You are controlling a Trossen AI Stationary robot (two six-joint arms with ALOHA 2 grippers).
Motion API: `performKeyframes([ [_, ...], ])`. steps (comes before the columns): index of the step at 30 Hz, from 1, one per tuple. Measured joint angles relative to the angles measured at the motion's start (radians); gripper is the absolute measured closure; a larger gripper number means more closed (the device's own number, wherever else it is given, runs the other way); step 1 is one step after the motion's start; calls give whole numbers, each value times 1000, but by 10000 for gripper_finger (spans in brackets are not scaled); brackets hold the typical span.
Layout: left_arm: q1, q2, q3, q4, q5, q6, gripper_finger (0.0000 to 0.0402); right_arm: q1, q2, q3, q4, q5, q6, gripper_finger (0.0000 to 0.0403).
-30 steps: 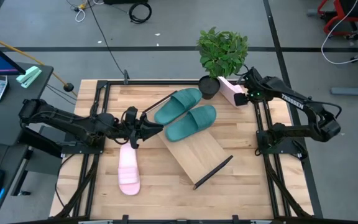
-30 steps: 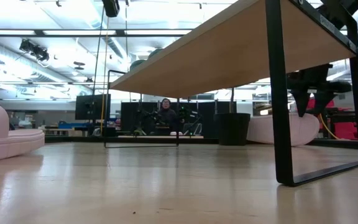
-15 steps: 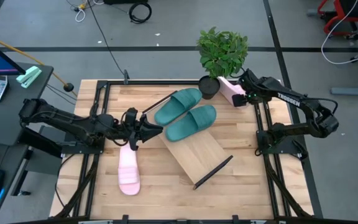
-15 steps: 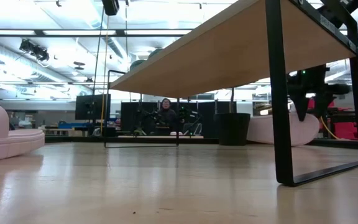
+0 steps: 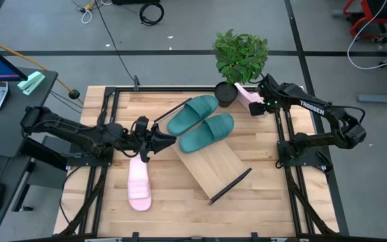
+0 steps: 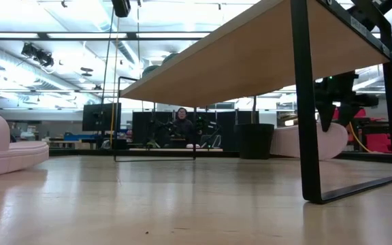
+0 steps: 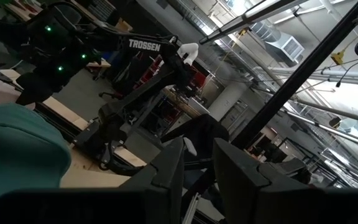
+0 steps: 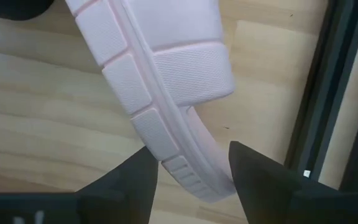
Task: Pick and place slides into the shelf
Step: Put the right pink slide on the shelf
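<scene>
Two dark teal slides lie side by side on the far end of the light-wood shelf, which stands askew in the middle of the table. One pale pink slide lies flat on the table near its left side. The other pink slide lies at the far right, next to the plant pot. My right gripper hangs open over it, one finger on each side of its sole edge. My left gripper waits by the shelf's left end, fingers slightly apart. My right gripper comes down from above over the far-right pink slide, its open fingers straddling the ribbed side edge of the sole. Whether they touch it, I cannot tell. The slide rests on the table.
A potted plant stands at the far edge, its black pot right beside the pink slide. Black frame rails run along the table's sides. In the low view the shelf's black leg stands close in front, and a person sits far behind.
My right gripper has shifted slightly toward the table's left, farther over the pink slide, and now covers more of it in the high view. It has stayed open. The slide has kept its place.
</scene>
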Motion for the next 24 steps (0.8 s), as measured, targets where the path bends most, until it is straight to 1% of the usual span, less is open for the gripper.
performKeyframes([
  [5,0,0,0,0,0,0,308,0,0,0,0,6,2,219],
  [8,0,0,0,0,0,0,308,0,0,0,0,5,2,243],
  [10,0,0,0,0,0,0,308,0,0,0,0,4,0,269],
  [15,0,0,0,0,0,0,308,1,-1,0,0,-9,-11,352],
  [21,0,0,0,0,0,-1,308,0,-3,0,-1,-10,-16,353],
  [24,0,0,0,0,0,-2,308,0,-28,0,-7,-4,-1,353],
])
